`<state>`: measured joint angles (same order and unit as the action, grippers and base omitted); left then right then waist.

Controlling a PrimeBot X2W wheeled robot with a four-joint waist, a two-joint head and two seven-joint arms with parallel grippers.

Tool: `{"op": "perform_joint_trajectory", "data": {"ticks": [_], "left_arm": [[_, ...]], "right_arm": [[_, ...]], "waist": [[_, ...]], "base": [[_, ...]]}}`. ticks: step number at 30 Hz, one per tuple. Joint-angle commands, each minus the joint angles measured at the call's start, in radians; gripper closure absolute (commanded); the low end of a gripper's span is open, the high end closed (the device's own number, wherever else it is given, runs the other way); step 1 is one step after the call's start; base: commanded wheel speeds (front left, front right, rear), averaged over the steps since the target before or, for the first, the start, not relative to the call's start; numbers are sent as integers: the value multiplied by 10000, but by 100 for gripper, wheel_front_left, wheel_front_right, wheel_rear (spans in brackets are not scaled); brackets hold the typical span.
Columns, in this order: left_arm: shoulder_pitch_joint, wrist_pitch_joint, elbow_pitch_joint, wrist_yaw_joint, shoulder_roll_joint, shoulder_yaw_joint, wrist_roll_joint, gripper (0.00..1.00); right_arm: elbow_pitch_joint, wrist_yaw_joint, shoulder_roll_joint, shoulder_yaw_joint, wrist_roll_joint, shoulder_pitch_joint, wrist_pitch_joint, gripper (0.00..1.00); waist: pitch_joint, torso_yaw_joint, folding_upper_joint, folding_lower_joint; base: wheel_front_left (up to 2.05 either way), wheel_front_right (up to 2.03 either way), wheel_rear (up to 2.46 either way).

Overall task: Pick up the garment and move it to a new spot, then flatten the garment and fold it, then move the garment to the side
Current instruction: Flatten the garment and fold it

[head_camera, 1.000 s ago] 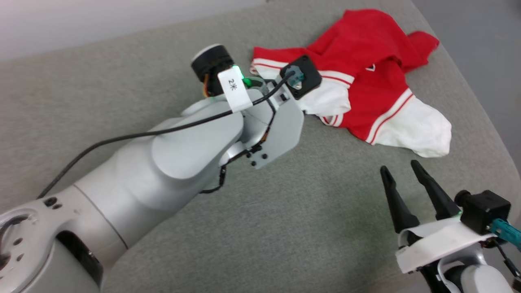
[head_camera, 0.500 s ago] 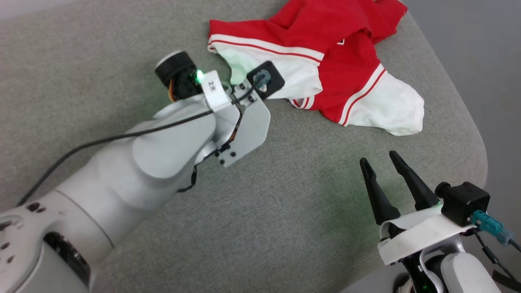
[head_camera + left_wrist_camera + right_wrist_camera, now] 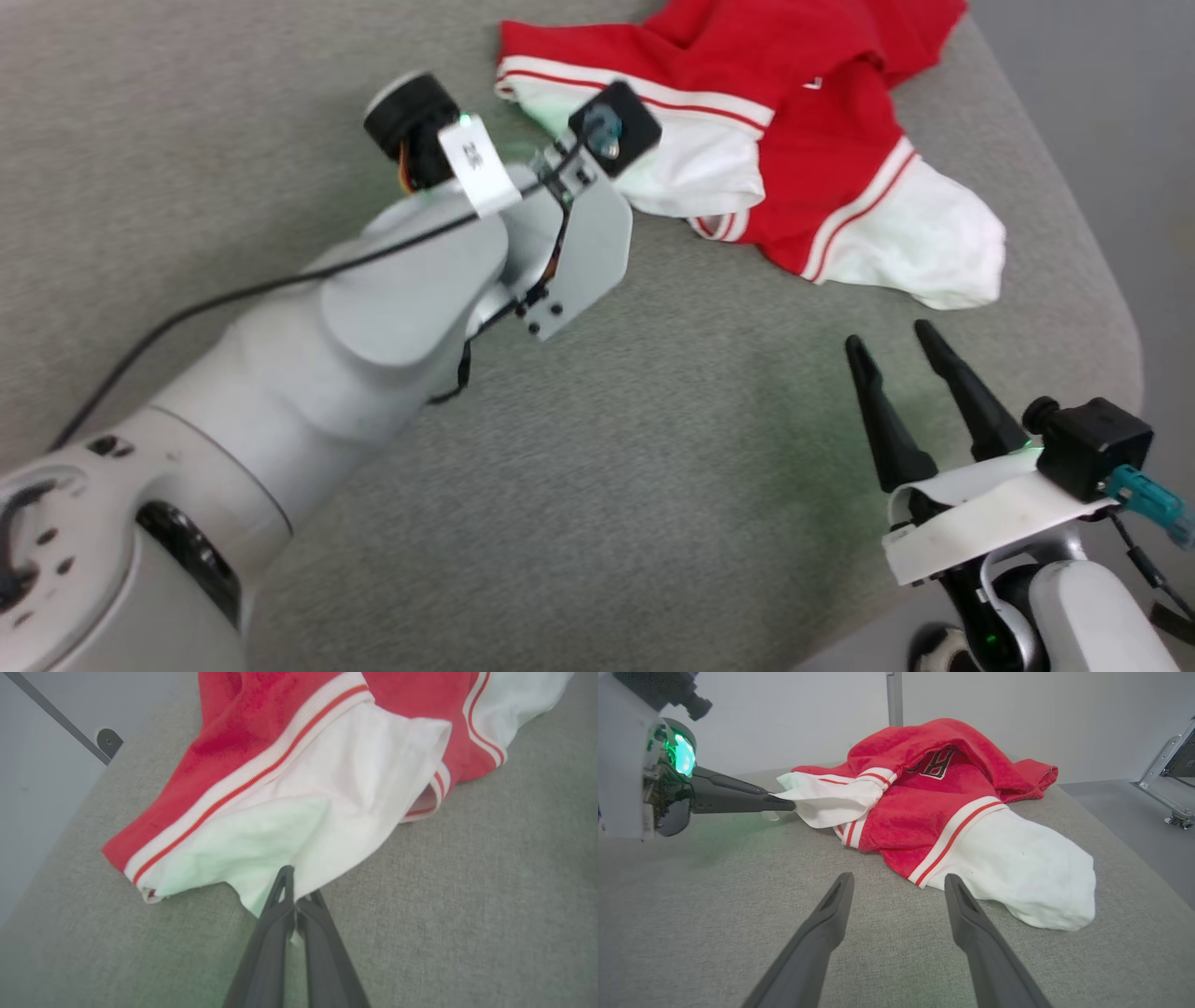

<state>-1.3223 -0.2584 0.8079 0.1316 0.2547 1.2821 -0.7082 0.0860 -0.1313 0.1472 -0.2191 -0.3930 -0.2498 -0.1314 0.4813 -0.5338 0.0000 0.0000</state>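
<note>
The garment (image 3: 822, 149), a red jersey with white sleeves and red-and-white striped trim, lies crumpled at the far right of the grey padded table (image 3: 700, 467). Black white-outlined letters (image 3: 934, 763) peek from a fold. My left gripper (image 3: 295, 891) is shut on the edge of the nearer white sleeve (image 3: 299, 826). The right wrist view shows its tip (image 3: 787, 805) pinching that cloth just above the table. In the head view the left wrist hides those fingers. My right gripper (image 3: 889, 338) stands open near the table's front right, short of the other white sleeve (image 3: 1027, 877), holding nothing.
The table's rounded right edge (image 3: 1111, 308) runs close beside the garment, with grey floor (image 3: 1120, 93) beyond. A pale wall with a metal post (image 3: 894, 695) stands behind the table, and a metal frame (image 3: 1160, 770) stands on the floor at the right.
My left gripper has reached the near white sleeve and shut on its edge. The head camera has shifted, so the whole picture moved. The right gripper stays open.
</note>
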Motion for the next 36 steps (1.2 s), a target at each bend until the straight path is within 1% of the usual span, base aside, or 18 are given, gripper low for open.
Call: {"op": "perform_joint_trajectory", "data": {"ticks": [1,5,7,9,14,18,20,22,24,27,28,29,32,34,36], "left_arm": [[-217,220,86,-22,30,-16,-197,100],[-509,920,149,-22,-6,-14,-785,100],[-642,1342,87,-22,120,-14,-1021,100],[-720,1704,37,-22,308,-12,-1187,100],[-867,2415,49,-22,859,-13,-2146,100],[-613,2488,-147,-22,1420,-11,-2854,100],[-417,2181,-282,-22,1688,-9,-3298,100],[-177,1599,-387,-22,1906,-49,-3993,100],[-50,948,-540,-24,2242,-122,-4643,100],[441,-433,-501,-23,2684,-324,-5753,100],[588,-931,-407,-183,2841,-442,-6188,100],[704,-1407,-419,-241,3019,-479,-6460,100],[1184,-2607,-506,-644,3532,-603,-7256,100],[1467,-2914,-573,-908,3845,-729,-7650,100],[1827,-3021,-492,-1186,3996,-836,-7947,100]], "right_arm": [[-77,10,58,111,101,138,36,0],[-304,10,239,366,210,236,253,0],[-478,10,348,477,304,354,422,0],[-674,10,456,612,403,458,634,0],[-1253,10,654,909,616,803,1227,0],[-1688,10,809,1149,685,1104,1718,0],[-1904,10,863,1250,721,1251,1946,0],[-2100,10,934,1391,725,1422,2146,0],[-2290,10,972,1425,725,1536,2349,0],[-2539,10,1032,1498,732,1721,2608,0],[-2621,10,1043,1518,723,1782,2676,0],[-2696,10,1052,1546,720,1841,2745,0],[-2933,10,1048,1613,776,1991,2917,0],[-3055,10,1062,1602,779,2004,3020,0],[-3135,10,1083,1568,776,2001,3107,0]], "waist": [[-170,399,0,0],[-576,1143,0,0],[-809,1565,0,0],[-1063,2017,0,0],[-1669,3140,0,0],[-2077,3964,0,0],[-2244,4325,0,0],[-2406,4677,0,0],[-2515,4938,0,0],[-2671,5279,0,0],[-2726,5375,0,0],[-2762,5454,0,0],[-2813,5646,0,0],[-2788,5720,0,0],[-2752,5772,0,0]], "base": [[0,0,0],[0,0,0],[0,0,0],[0,0,0],[0,0,0],[0,0,0],[0,0,0],[0,0,0],[0,0,0],[0,0,0],[0,0,0],[0,0,0],[0,0,0],[0,0,0],[0,0,0]]}}
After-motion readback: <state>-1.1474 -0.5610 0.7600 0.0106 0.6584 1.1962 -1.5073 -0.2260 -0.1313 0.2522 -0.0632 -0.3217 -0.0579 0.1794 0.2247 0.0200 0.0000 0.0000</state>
